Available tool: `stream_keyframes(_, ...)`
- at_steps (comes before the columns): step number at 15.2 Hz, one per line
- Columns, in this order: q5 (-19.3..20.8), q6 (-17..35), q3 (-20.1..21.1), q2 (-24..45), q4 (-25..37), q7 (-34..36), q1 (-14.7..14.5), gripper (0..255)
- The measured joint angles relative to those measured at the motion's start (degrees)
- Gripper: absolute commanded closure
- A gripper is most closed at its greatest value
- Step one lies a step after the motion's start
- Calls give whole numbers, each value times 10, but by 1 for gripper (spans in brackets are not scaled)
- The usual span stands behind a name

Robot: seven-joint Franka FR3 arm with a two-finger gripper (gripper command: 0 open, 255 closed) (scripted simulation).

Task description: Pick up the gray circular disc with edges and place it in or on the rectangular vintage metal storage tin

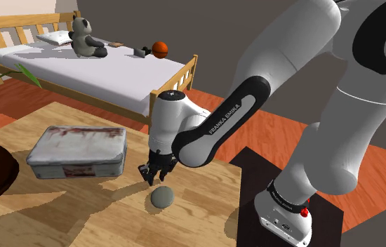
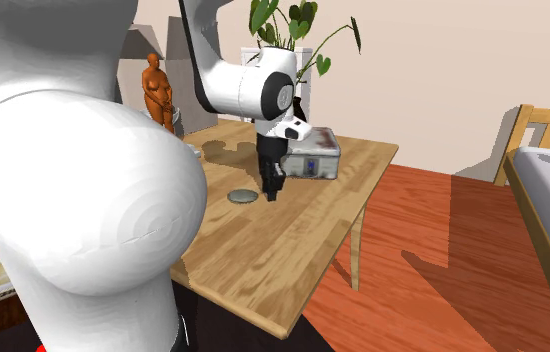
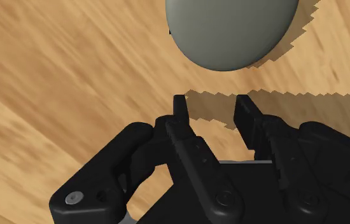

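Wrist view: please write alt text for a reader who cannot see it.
The black gripper, its two fingers apart and holding nothing, hangs over a wooden table. A gray round disc lies just ahead of the gripper.

Bright, even render light; jagged-edged shadows on the wooden table (image 3: 72, 76).

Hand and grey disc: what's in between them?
Nothing but bare wooden table, as the wrist view shows. The disc lies just past the open hand.

We see a bedroom at home: beyond the tool (image 1: 158, 178) stands a wooden bed (image 1: 107, 74) bearing a toy panda (image 1: 85, 36).
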State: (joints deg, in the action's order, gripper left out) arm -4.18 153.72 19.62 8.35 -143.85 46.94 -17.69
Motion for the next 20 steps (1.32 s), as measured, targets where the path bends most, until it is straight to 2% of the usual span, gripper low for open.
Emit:
stream_keyframes(9,-2,-5,0,-5,0,-1,1,255)
stream_keyframes(12,-12,-24,4,-23,3,-6,1,255)
stream_keyframes(13,-12,-24,4,-23,3,-6,1,0)
stream_keyframes(15,-7,-20,7,-32,-7,1,-4,0)
stream_keyframes(20,47,7,43,-115,-84,68,-46,0)
